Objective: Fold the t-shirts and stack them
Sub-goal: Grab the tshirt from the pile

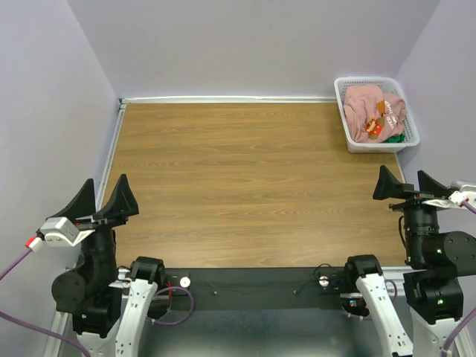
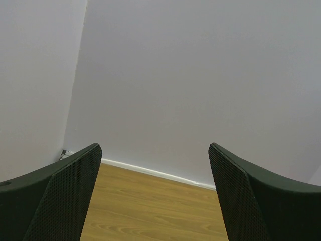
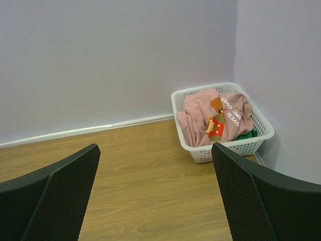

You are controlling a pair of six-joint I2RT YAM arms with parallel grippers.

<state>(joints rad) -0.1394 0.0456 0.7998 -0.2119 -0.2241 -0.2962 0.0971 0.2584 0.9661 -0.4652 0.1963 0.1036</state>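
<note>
The dusty-pink t-shirt (image 1: 366, 111) with a red-brown cartoon print lies crumpled in the white basket (image 1: 355, 143) at the far right corner. It also shows in the right wrist view (image 3: 200, 116). A bright green t-shirt (image 1: 396, 138) peeks out under it at the basket's near right side, and in the right wrist view (image 3: 246, 134). My left gripper (image 1: 106, 201) is open and empty at the near left edge. My right gripper (image 1: 407, 184) is open and empty at the near right, well short of the basket.
The wooden table (image 1: 245, 178) is bounded by lilac walls at the back and both sides. The white basket (image 3: 224, 148) stands against the right wall. Both arm bases sit along the near edge.
</note>
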